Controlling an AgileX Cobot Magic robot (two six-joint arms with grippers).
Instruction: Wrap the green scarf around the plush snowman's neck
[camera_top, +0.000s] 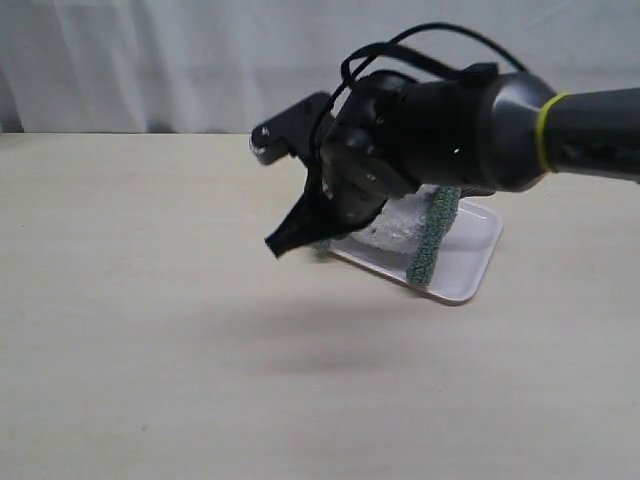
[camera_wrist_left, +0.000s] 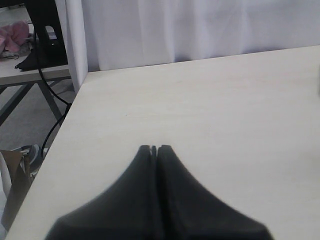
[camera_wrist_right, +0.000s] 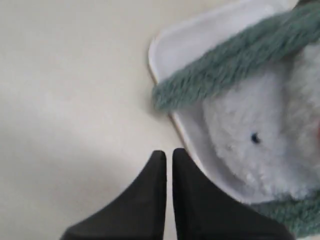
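The plush snowman lies in a white tray, fluffy white with one black bead showing. The green scarf lies across it, and another stretch of scarf shows at the frame's corner. My right gripper is shut with nothing in it, over the table just outside the tray's rim. In the exterior view the right gripper hangs left of the tray, and the arm hides most of the snowman. One band of scarf runs down across the tray. My left gripper is shut and empty over bare table.
The pale wooden table stretches left and in front of the tray. A white curtain hangs behind it. The left wrist view shows a table edge, with floor, cables and another table's legs beyond it.
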